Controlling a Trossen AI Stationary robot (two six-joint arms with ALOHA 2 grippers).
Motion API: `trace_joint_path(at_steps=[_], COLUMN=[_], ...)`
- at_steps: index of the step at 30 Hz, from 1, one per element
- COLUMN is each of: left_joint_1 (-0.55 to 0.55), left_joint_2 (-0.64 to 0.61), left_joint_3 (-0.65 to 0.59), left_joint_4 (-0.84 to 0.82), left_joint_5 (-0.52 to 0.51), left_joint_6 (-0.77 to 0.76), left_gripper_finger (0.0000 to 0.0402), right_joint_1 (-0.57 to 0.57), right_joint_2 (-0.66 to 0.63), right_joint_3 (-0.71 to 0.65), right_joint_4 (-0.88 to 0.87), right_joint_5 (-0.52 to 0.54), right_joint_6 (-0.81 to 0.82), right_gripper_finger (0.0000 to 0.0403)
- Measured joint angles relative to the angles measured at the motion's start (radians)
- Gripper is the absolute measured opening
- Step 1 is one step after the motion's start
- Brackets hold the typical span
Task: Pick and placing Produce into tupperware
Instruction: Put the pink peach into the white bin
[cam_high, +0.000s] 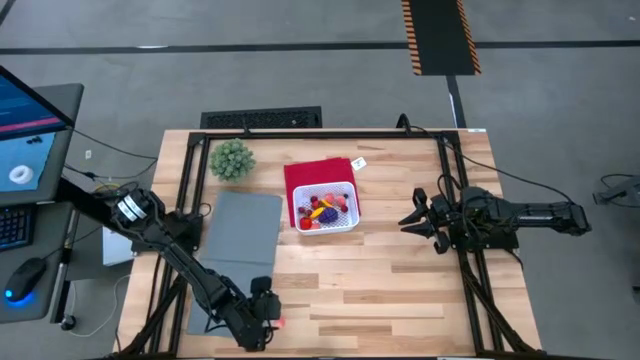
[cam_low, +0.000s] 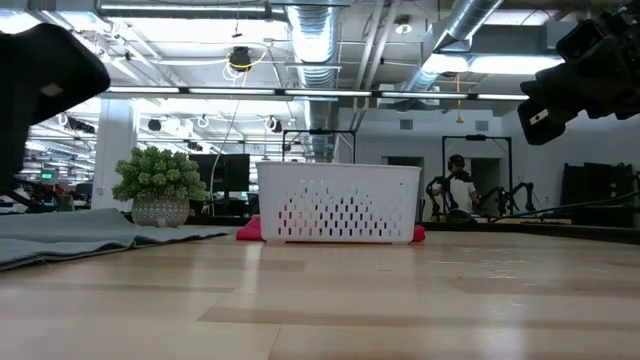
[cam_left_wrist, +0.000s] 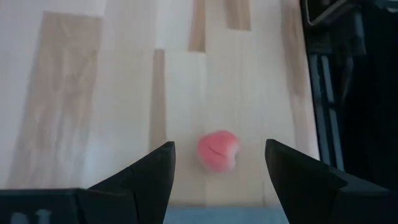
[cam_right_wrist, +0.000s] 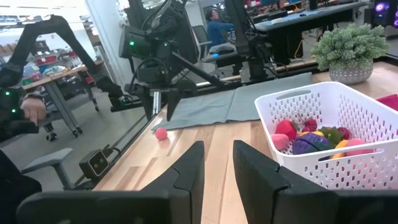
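Observation:
A small pink-red piece of produce (cam_left_wrist: 219, 151) lies on the bare wood near the table's front edge, left of the middle (cam_high: 283, 322). My left gripper (cam_left_wrist: 219, 143) hangs open over it, slanting down, one finger on either side and clear of it; the left wrist view shows the fingers (cam_right_wrist: 161, 115) just above the piece (cam_right_wrist: 161, 134). The white latticed tupperware (cam_high: 325, 207) stands on a red cloth (cam_high: 300, 175) at the table's middle, with several red, yellow and purple pieces (cam_right_wrist: 311, 140) inside. My right gripper (cam_high: 412, 220) waits level at the right, open by a narrow gap (cam_right_wrist: 216, 155).
A grey mat (cam_high: 238, 240) lies left of the tupperware, with a green bushy plant (cam_high: 232, 160) in a pot beyond it. Black frame rails (cam_high: 470, 270) run along the table's sides. Bare wood lies between the pink piece and the tupperware. A person (cam_low: 460, 185) sits in the room behind.

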Motion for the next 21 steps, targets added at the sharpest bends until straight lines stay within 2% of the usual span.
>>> trace_joint_path(at_steps=[5, 9, 14, 21], left_joint_1=[-0.003, 0.004, 0.002, -0.002], left_joint_2=[0.022, 0.058, 0.055, 0.155], left_joint_3=[-0.001, 0.015, 0.026, 0.037], left_joint_4=[-0.011, -0.012, 0.030, 0.032], left_joint_5=[-0.025, 0.031, -0.003, 0.035], left_joint_6=[-0.012, -0.008, 0.000, -0.039], left_gripper_finger=[0.0238, 0.0238, 0.0238, 0.0238], right_joint_1=[0.000, 0.000, 0.000, 0.000], right_joint_2=[0.000, 0.000, 0.002, 0.001], right_joint_3=[0.000, 0.000, 0.000, 0.000], right_joint_4=[0.000, -0.004, 0.000, -0.005], right_joint_5=[0.000, 0.000, 0.000, 0.000], right_joint_6=[0.000, 0.000, 0.001, 0.002], right_gripper_finger=[0.0107, 0.0107, 0.0107, 0.0107])
